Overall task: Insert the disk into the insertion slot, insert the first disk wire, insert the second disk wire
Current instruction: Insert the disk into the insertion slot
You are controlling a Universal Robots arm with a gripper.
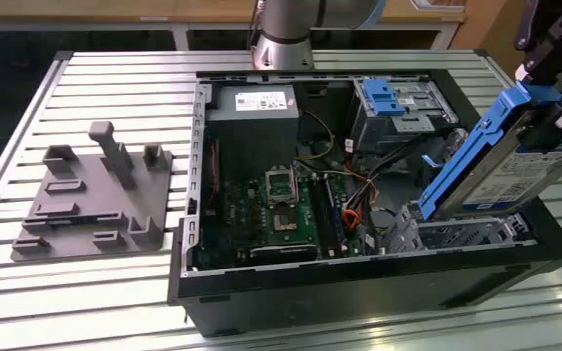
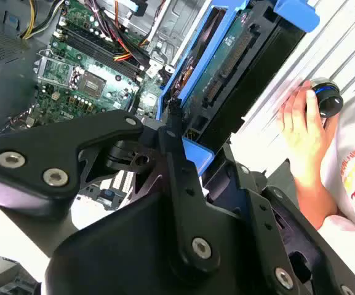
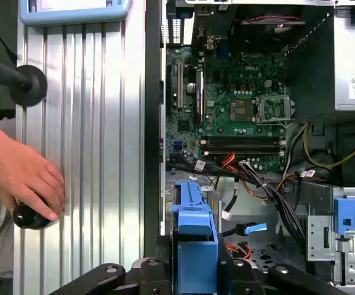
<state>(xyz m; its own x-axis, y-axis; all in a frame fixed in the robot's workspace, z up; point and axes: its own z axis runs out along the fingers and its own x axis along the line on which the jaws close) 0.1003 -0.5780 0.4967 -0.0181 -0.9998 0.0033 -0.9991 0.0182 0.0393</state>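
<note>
— Gripping what, exactly?
— The black robot hand is clamped on the flat silver blue-framed disk, held tilted.
— And where is it?
— Lower end at the top of the boxy perforated silver insertion slot, at the exterior view's right inside the open black computer case on the slatted aluminium bench. Contact cannot be judged.

It is bright in here. Light from above shines on the ribbed metal table, and its front corner at the exterior view's right glares white. Inside the open computer case it is dim and shadowy. The disk catches the light too.
</note>
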